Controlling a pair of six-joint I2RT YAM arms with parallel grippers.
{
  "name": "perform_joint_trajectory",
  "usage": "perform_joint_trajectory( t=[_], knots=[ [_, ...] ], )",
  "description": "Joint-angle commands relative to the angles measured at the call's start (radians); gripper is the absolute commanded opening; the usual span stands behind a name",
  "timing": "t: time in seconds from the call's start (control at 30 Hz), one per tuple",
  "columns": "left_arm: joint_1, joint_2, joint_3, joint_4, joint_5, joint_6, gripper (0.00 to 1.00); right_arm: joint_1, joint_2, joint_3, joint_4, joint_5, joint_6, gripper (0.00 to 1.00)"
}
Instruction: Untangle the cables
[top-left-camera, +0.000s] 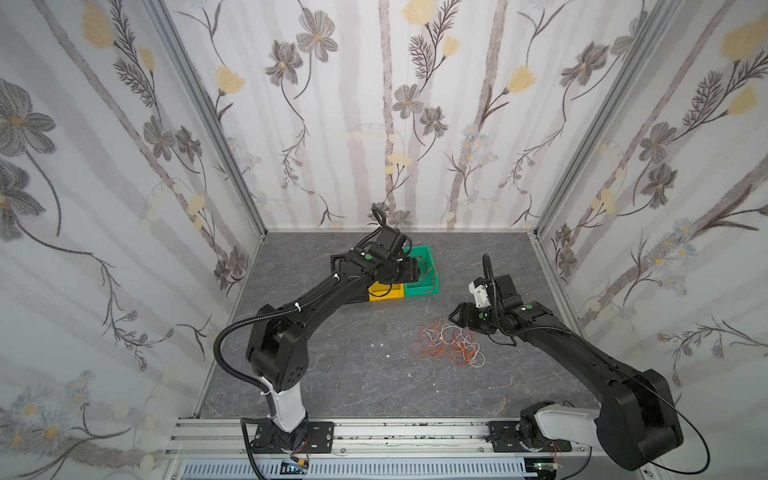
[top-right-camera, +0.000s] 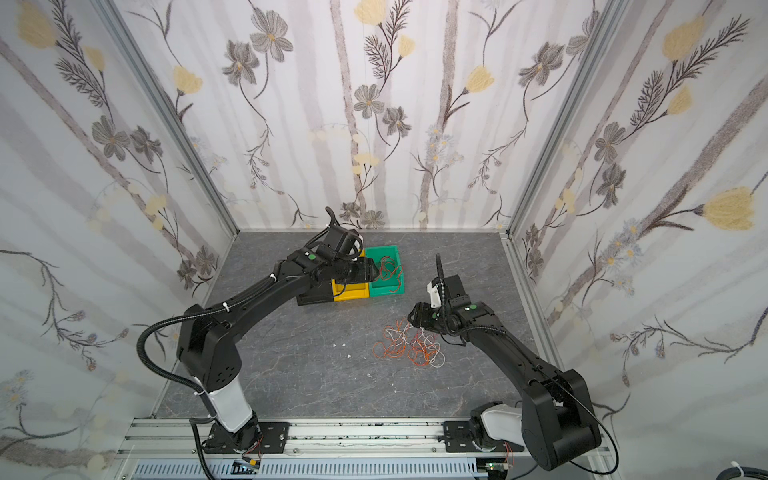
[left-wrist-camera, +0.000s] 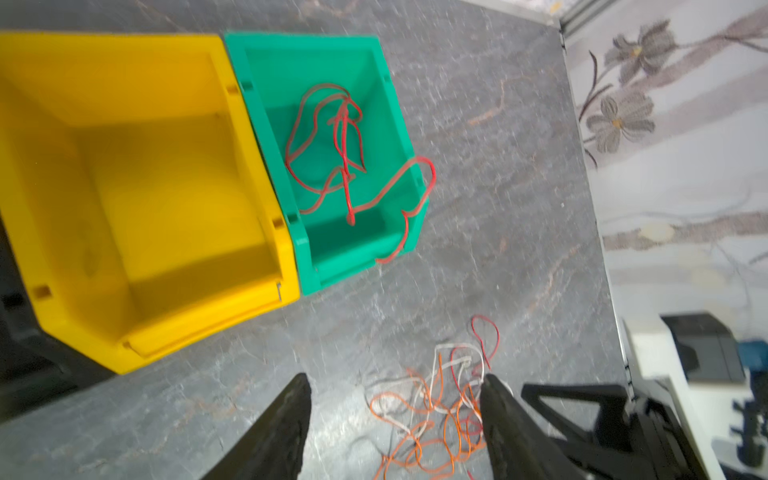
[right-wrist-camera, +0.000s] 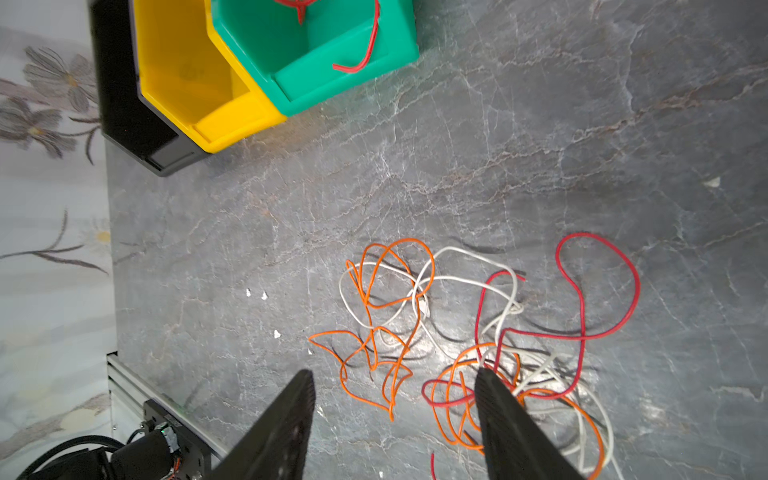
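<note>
Cables (right-wrist-camera: 419, 291) light, floppy, snag-prone — my right jaws wide, empty above tangle. I'd pinch free red loop (right-wrist-camera: 586, 235) at outer bend — left jaws wide too.

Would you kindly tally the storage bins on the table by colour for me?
Black bin: 1
Yellow bin: 1
Green bin: 1
Total: 3
</note>
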Motion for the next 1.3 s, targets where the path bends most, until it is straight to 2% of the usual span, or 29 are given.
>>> perform_joint_trajectory(
  t=[0.0, 0.17, 0.27, 0.5, 0.67, 0.73, 0.8, 0.9, 0.97, 1.17, 1.27],
  knots=[
    [-0.022, -0.100, -0.182, 0.165, 0.028, -0.042, 0.66, 0.041, 0.014, 0.007, -0.068, 0.103, -0.006, 0.61],
    [-0.043, -0.213, -0.495, 0.383, 0.103, -0.123, 0.66, 0.114, 0.047, -0.007, -0.093, 0.173, 0.028, 0.53],
    [-0.072, -0.225, -0.605, 0.463, 0.103, -0.157, 0.66, 0.156, 0.055, -0.024, -0.091, 0.225, 0.058, 0.45],
    [-0.121, -0.192, -0.645, 0.538, 0.125, -0.165, 0.66, 0.190, 0.082, -0.067, -0.004, 0.239, 0.112, 0.12],
    [-0.150, -0.147, -0.640, 0.616, 0.203, -0.136, 0.66, 0.219, 0.034, -0.056, 0.006, 0.246, 0.119, 0.02],
    [-0.161, -0.119, -0.632, 0.636, 0.212, -0.134, 0.67, 0.219, 0.007, -0.041, -0.029, 0.264, 0.120, 0.02],
    [-0.168, -0.085, -0.612, 0.644, 0.215, -0.137, 0.67, 0.218, -0.017, -0.029, -0.066, 0.288, 0.119, 0.11],
    [-0.185, -0.039, -0.570, 0.627, 0.194, -0.126, 0.66, 0.214, -0.035, -0.013, -0.105, 0.327, 0.117, 0.46],
    [-0.200, -0.008, -0.535, 0.593, 0.162, -0.101, 0.66, 0.206, -0.027, -0.011, -0.109, 0.337, 0.119, 0.53],
    [-0.233, 0.089, -0.458, 0.527, 0.106, -0.066, 0.66, 0.173, 0.060, -0.007, -0.053, 0.309, 0.119, 0.54],
    [-0.242, 0.127, -0.446, 0.529, 0.095, -0.078, 0.63, 0.160, 0.101, -0.003, -0.018, 0.314, 0.115, 0.46]
  ],
)
